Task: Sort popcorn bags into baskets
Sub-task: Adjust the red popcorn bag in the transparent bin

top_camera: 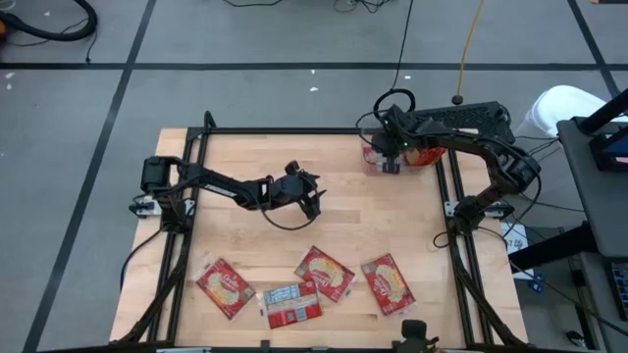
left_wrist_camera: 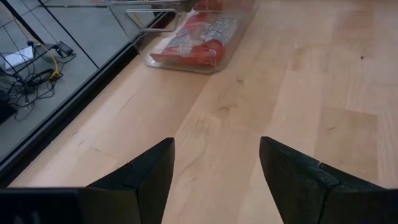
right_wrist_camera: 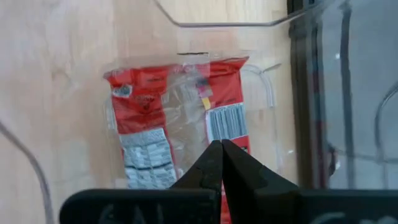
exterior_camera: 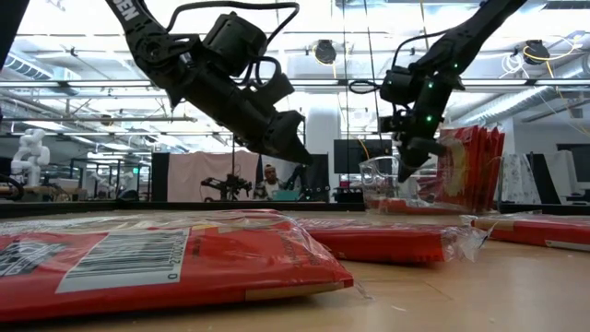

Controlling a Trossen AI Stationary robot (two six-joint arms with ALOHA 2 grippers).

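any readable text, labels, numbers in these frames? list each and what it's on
"0 2..." – only partly legible digits under the barcode on the nearest popcorn bag, low view.
Lettering on the left arm link, low view: cut off, unreadable.
Brand print on the four loose table bags, e.g., high view: too small to read.
Barcode and label panels on the bag in the clear bin, right wrist view: blurred, unreadable.
No other clearly readable text.

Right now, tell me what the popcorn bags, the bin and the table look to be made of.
Popcorn bags: glossy clear plastic film over red print; it crinkles and glints. Bin: clear hard plastic, contents visible through its wall. Table: pale wood, probably sealed; grain lines show.
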